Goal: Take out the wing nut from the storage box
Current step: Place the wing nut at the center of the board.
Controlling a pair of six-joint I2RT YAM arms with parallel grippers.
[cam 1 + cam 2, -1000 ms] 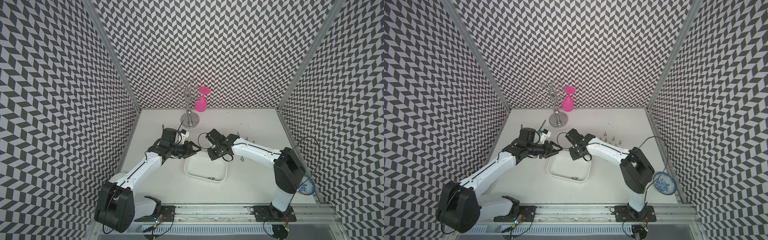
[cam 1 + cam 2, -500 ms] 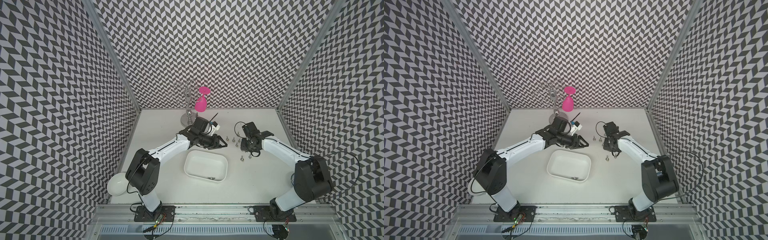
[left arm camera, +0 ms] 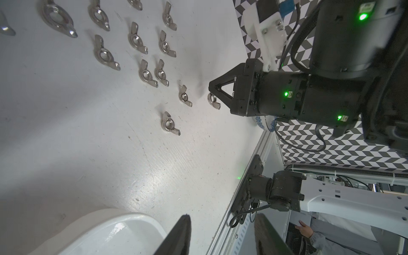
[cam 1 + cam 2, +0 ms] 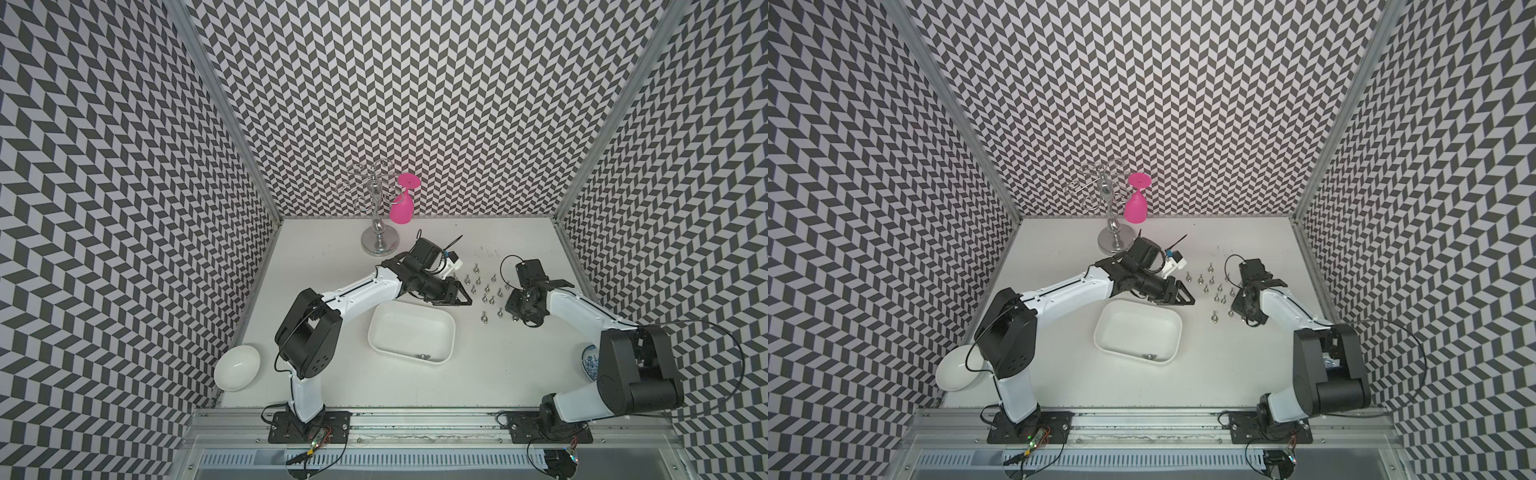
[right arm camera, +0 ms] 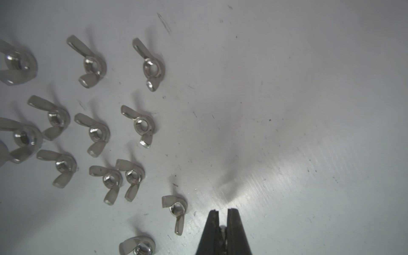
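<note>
The walls (image 4: 415, 104) are covered in a black-and-white chevron pattern. The counter (image 4: 498, 365), the storage box (image 4: 409, 332) and a round bowl (image 4: 237, 368) are seen in plain white; a second bowl (image 4: 587, 363) is patterned in blue. The wing nut (image 4: 424, 355) and stand (image 4: 379, 241) are rendered silver, the glass (image 4: 401, 210) pink.

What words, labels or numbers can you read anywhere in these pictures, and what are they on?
No text can be read in any view.
Small pale tags on the right arm: too small and blurred to read.
Blue-patterned bowl: only ornament shows, no words.
</note>
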